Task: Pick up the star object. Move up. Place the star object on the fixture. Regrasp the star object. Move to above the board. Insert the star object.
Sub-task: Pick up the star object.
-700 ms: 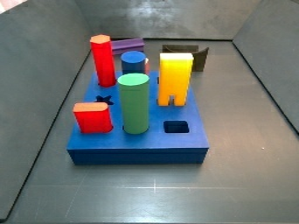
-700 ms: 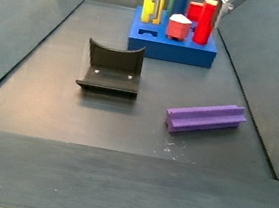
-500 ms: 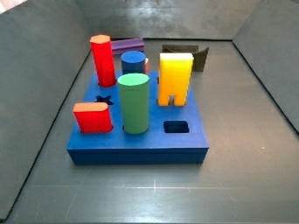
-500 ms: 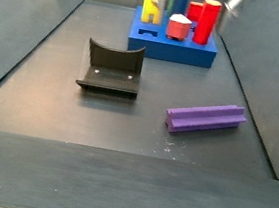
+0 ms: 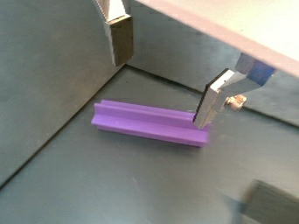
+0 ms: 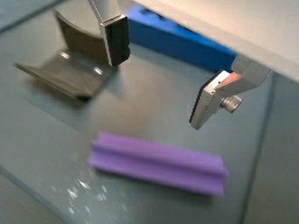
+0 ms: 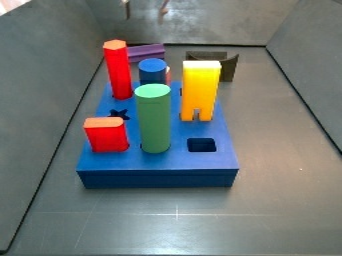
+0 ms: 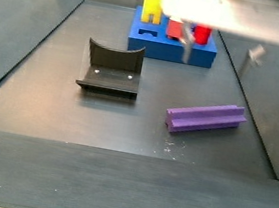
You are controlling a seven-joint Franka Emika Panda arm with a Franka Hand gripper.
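Both wrist views show the gripper (image 5: 163, 70) (image 6: 163, 74) hovering above the long purple ridged star object (image 5: 149, 125) (image 6: 159, 164), its two flat silver fingers (image 5: 214, 101) (image 6: 211, 99) spread wide with nothing between them. The prism lies on its side on the dark grey surface (image 5: 105, 188), well below the fingertips and not touching them. In a wrist view the small dark open-fronted fixture (image 6: 73, 66) stands apart from the prism, with the flat blue board (image 6: 181, 44) behind it.

In a side view the star object (image 8: 206, 118) rests flat near the right wall, just beside the fixture (image 8: 110, 68) but clear of it, and the gripper (image 8: 219, 54) shows as a pale blurred mass hanging above and beyond the prism, in front of the board (image 8: 173, 49). In a side view taken from the board's near end, the board (image 7: 158, 160) carries a red hexagonal post (image 7: 118, 65), a blue cylinder (image 7: 152, 72), a tall green cylinder (image 7: 152, 118), a yellow arch block (image 7: 201, 88) and a short red block (image 7: 106, 133); the star object (image 7: 147, 50) and fixture (image 7: 213, 60) lie behind it.
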